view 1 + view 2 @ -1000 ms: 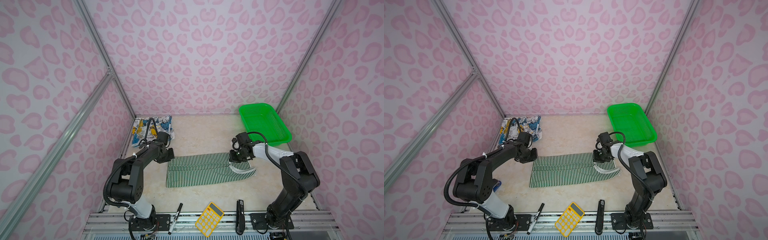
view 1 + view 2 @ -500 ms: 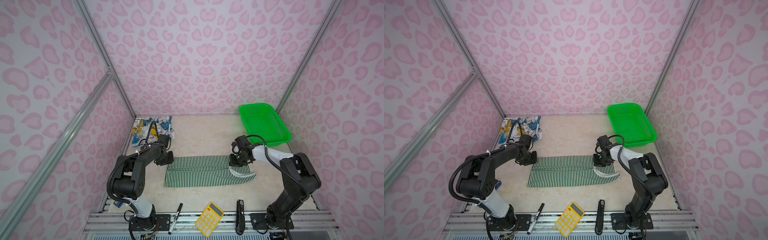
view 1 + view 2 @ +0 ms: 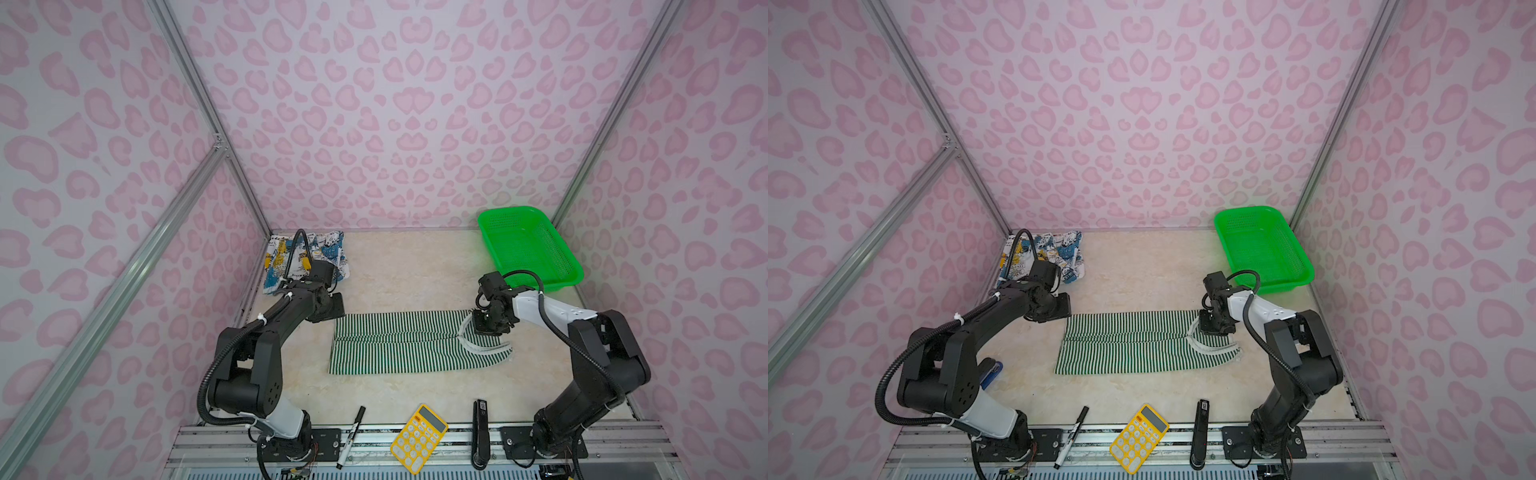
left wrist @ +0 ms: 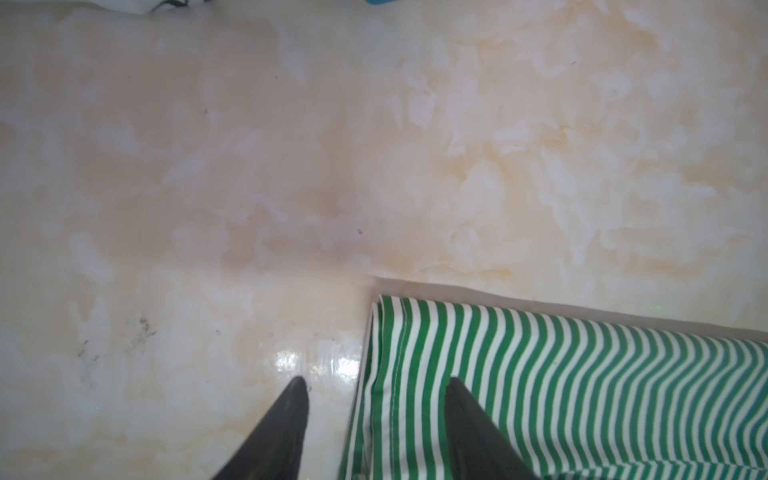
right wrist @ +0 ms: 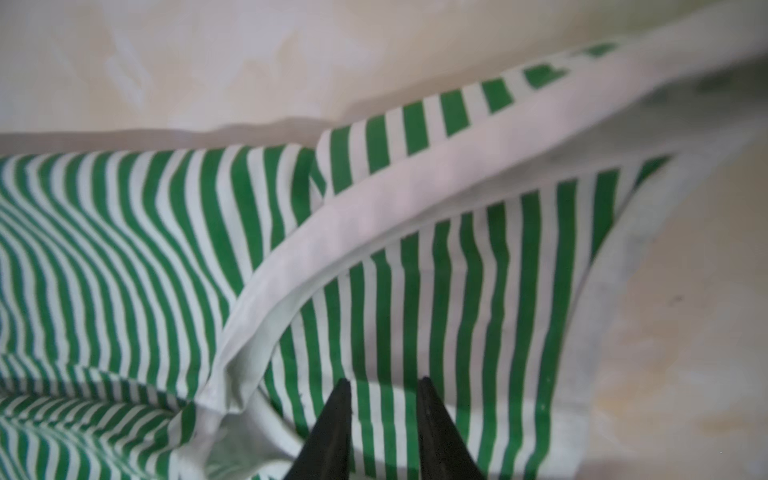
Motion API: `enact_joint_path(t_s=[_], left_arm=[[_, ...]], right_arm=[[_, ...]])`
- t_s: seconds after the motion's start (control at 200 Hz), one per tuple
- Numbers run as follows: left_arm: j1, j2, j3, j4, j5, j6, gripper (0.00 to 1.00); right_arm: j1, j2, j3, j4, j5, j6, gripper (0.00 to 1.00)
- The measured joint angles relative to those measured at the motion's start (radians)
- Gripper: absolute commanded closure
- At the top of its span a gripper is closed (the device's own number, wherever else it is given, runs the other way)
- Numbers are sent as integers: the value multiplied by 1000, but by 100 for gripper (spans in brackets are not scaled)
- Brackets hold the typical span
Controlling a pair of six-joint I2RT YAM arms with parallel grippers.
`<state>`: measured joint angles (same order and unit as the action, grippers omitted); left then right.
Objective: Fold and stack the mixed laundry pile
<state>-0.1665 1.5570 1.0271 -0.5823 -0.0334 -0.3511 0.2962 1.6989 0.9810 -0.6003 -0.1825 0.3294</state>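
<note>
Both grippers have parted their jaws since a second ago, when each was closed at a far corner of the striped garment (image 3: 399,345); the garment itself lies about where it did. Left gripper (image 4: 376,380) now stands well open and holds nothing: in the left wrist view one finger is over the bare desk (image 3: 415,270) and the other over the cloth, with the hemmed edge between them. Right gripper (image 5: 383,381) is open only a narrow way, its tips over striped fabric beside the white neckband; no cloth is pinched between them, and whether the tips touch the fabric cannot be told. In both top views the striped garment lies flat across the middle of the desk as a long folded band, collar end toward the right arm, with the left gripper (image 3: 336,309) at its far left corner and the right gripper (image 3: 484,328) at its far right corner. Printed garment (image 3: 332,245) lies folded in the far left corner of the desk, well apart from the striped one. Green basket (image 3: 561,257) sits in the far right corner. Along the near edge lie a marker (image 3: 351,436), a yellow calculator (image 3: 419,436) and a slim black tool (image 3: 480,432).
</note>
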Motion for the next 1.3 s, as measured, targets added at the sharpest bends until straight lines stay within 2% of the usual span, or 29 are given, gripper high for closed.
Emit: enact_joint_path(t_s=[0.085, 0.245, 0.325, 0.415, 0.49, 0.535, 0.585, 0.695, 0.81, 0.935, 1.025, 1.105, 1.3], left_arm=[[0, -68, -5, -8, 3, -5, 28], [0, -187, -35, -23, 21, -15, 23], [0, -232, -57, -29, 34, -23, 20], [0, -266, -92, -29, 39, -27, 18], [0, -272, -124, -23, 47, -35, 17], [0, -269, -138, -19, 51, -41, 17], [0, -258, -145, -14, 52, -41, 17], [0, -215, -148, 24, 52, -47, 17], [0, -163, -140, 57, 49, -48, 18], [10, -119, -135, 89, 41, -47, 20], [24, -90, -141, 113, 42, -47, 21], [33, -61, -154, 137, 48, -48, 23], [34, 14, -183, 186, 100, -47, 27]], right_arm=[[1, 87, 88, 6, -6, 4, 76], [11, 296, 357, 23, -37, 2, 76], [17, 436, 578, -13, -54, -12, 74], [20, 627, 900, -87, -63, -45, 71], [25, 764, 1183, -163, -55, -88, 64], [36, 795, 1290, -193, -27, -118, 58], [65, 776, 1328, -219, 27, -157, 53], [166, 591, 1197, -251, 88, -219, 49], [244, 333, 900, -201, 85, -229, 49], [315, 180, 561, -148, 54, -150, 52], [369, 112, 373, -105, 2, -80, 54], [371, 87, 261, -45, -12, -10, 56], [315, 144, 209, 93, -48, 77, 63]])
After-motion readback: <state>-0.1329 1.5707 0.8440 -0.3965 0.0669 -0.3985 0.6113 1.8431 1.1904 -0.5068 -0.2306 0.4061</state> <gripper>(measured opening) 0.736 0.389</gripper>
